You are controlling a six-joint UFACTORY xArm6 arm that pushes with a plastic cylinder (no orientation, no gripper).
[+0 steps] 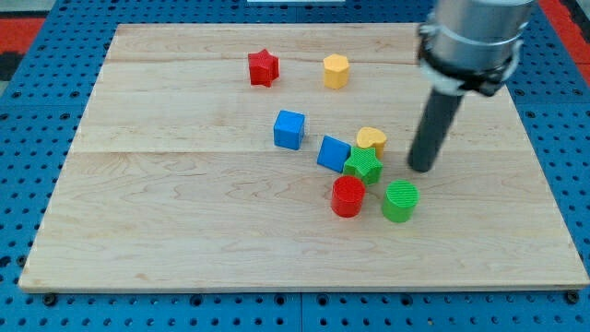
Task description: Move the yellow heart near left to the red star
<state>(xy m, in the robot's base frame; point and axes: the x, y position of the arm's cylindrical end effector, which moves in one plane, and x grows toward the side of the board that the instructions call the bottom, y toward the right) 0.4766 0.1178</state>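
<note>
Resting on the wooden board (pixel 184 249), my tip (pixel 422 168) is seen just to the view's right of the yellow heart (pixel 371 140), apart from it, and nothing is held by it (it is a bare rod with no jaws). The yellow heart is found touching a green star (pixel 363 166) below it, with a blue block (pixel 334 153), a second blue block (pixel 289 129), a red cylinder (pixel 348 196) and a green cylinder (pixel 400 201) clustered nearby. The red star (pixel 263 67) is placed well apart, toward the view's top, left of a yellow hexagon (pixel 336 70).
</note>
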